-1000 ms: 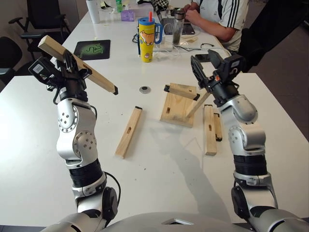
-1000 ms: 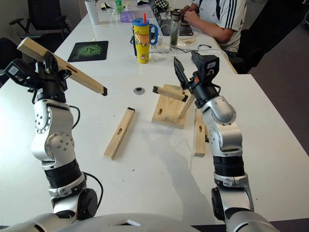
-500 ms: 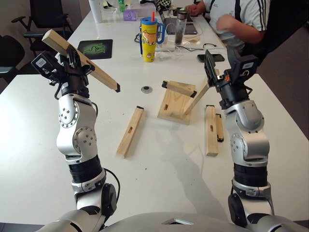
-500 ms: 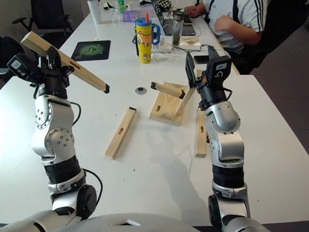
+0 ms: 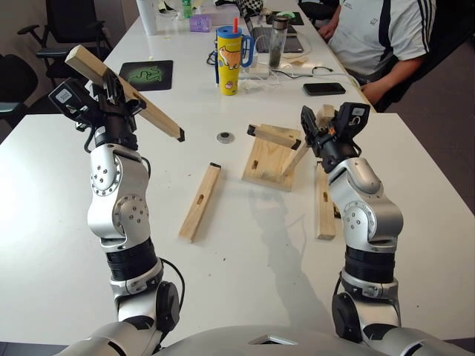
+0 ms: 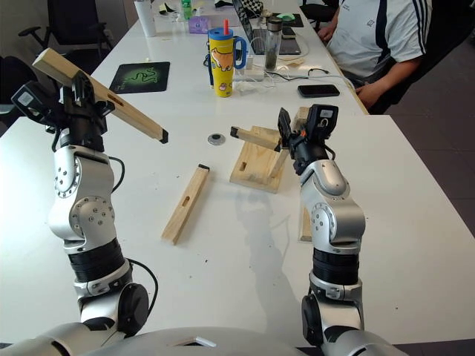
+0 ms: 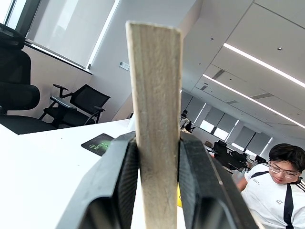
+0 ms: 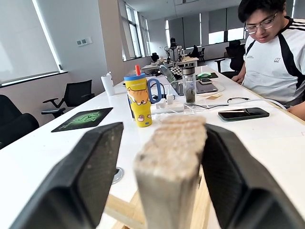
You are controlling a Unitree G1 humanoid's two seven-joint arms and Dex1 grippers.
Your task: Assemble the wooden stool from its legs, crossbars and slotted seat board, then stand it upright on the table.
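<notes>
At the far left the left tool (image 5: 111, 95) is raised well above the tabletop (image 5: 252, 259), pinching a long wooden bar (image 5: 152, 119) partway along its length. The bar slopes from a high end on the outer side down towards the middle of the tabletop. The left wrist view shows, close up, both pads (image 7: 125, 176) pressed flat against the bar's two sides.

Below and to the right of the bar's low end, a slotted leg (image 5: 199, 202) lies flat on the tabletop, apart from both tools. A small metal disc (image 5: 223, 137) sits just beyond it, with a yellow cup (image 5: 230, 52) and a dark mat (image 5: 141, 74) farther back.

Right of centre the seat board (image 5: 266, 169) rests tilted, with a short crossbar (image 5: 276, 136) across its upper edge. A stick (image 5: 299, 154) leans up from the board to the right tool (image 5: 317, 126), whose fingers (image 8: 90, 181) are spread on either side of the stick's top end. The right wrist view shows a gap between one finger and the wood, which the head views do not make clear.

Two more wooden pieces (image 5: 323, 211) lie side by side just right of the board, partly behind the right arm.
</notes>
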